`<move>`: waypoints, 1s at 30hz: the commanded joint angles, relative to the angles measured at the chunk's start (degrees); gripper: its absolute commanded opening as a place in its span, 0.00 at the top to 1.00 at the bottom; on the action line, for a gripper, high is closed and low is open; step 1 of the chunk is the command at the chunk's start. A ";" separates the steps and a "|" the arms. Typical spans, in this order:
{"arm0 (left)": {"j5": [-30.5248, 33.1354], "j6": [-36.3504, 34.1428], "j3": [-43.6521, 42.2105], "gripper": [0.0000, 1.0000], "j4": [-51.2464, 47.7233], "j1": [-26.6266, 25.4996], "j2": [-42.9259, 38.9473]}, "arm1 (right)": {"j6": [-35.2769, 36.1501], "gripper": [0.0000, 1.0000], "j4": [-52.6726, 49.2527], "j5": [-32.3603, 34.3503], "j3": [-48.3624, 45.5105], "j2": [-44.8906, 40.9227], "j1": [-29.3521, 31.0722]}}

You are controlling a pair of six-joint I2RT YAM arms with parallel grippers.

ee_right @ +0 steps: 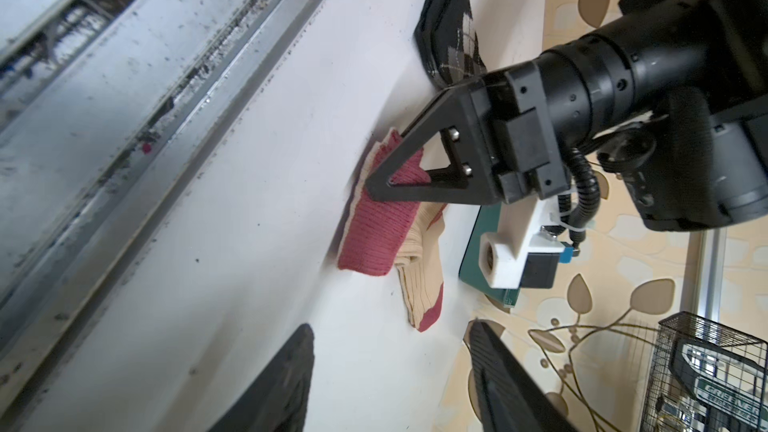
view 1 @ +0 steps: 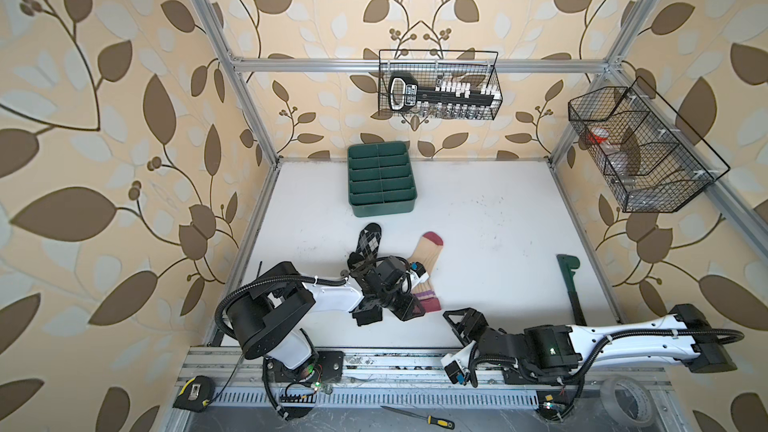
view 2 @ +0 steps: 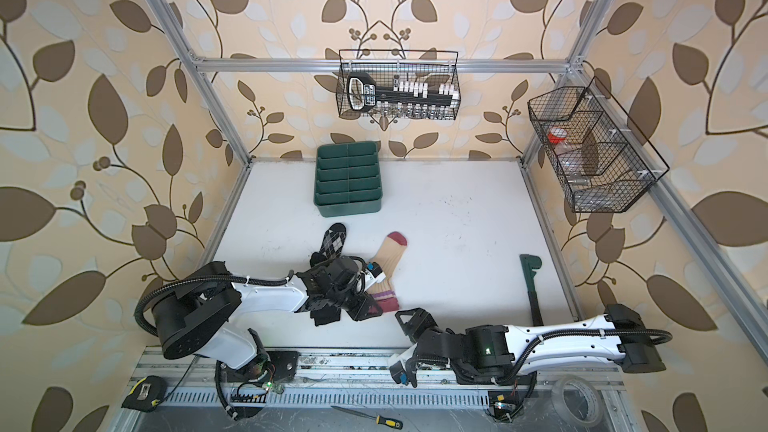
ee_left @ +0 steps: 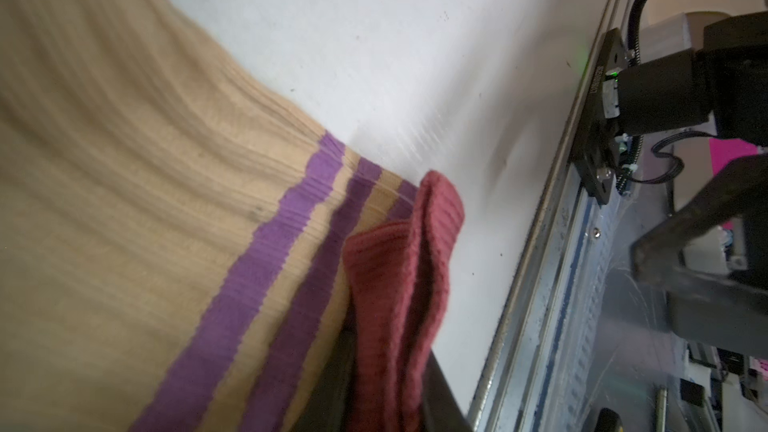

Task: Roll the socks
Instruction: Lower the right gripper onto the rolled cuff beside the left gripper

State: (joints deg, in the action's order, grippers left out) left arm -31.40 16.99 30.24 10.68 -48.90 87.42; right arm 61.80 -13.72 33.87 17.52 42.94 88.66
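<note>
The beige sock (view 1: 426, 259) with purple stripes lies on the white table (view 1: 498, 243), maroon toe pointing away. My left gripper (view 1: 415, 307) is shut on its maroon cuff (ee_left: 399, 276), which is pinched and folded between the jaws and lifted slightly (ee_right: 374, 234). The argyle sock (view 1: 368, 243) lies just left of it, its middle hidden under my left arm. My right gripper (view 1: 451, 317) stands open close to the right of the cuff, low over the table, with nothing between its fingers (ee_right: 498, 367).
A green divided tray (view 1: 380, 178) stands at the back of the table. A green-handled tool (view 1: 571, 284) lies at the right edge. Wire baskets (view 1: 440, 85) hang on the walls. A tape measure (view 1: 193, 392), screwdriver (view 1: 419, 409) and tape roll (view 1: 627, 401) lie beyond the front rail.
</note>
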 commanded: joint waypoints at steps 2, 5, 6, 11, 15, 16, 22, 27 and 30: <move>-4.10 3.04 -0.71 0.77 1.89 0.91 -0.93 | -1.07 0.39 9.33 0.83 -1.88 4.58 0.13; -5.45 4.04 -0.88 0.77 2.48 1.26 -0.59 | -0.40 0.39 15.24 1.11 -2.99 8.60 -0.39; -5.81 4.18 -0.82 0.77 2.49 1.27 -0.46 | -0.28 0.39 17.07 1.11 -3.26 9.69 -0.73; -6.64 4.77 -1.04 0.77 2.54 1.53 -0.28 | -0.10 0.39 28.43 2.49 -4.53 16.52 -3.32; -7.01 5.24 -1.39 0.77 2.69 1.53 -0.47 | 0.56 0.39 35.77 3.48 -5.03 23.91 -4.44; -7.02 5.33 -1.47 0.77 2.61 1.53 -0.62 | 0.67 0.39 36.99 3.54 -5.27 25.56 -4.63; -6.75 6.03 -2.11 0.77 2.43 1.53 -1.91 | 0.97 0.40 41.02 3.05 -5.74 30.28 -6.41; -6.83 6.30 -2.73 0.77 1.30 1.53 -2.81 | 1.00 0.40 43.09 1.82 -6.49 32.55 -8.84; -6.75 6.41 -3.08 0.77 0.76 1.45 -3.60 | 1.30 0.40 44.68 1.90 -6.36 34.88 -10.03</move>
State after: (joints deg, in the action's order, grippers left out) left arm -36.32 22.79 27.70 11.84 -47.90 86.00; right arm 62.19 27.49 36.38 11.97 76.16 79.44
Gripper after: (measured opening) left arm 0.229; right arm 0.598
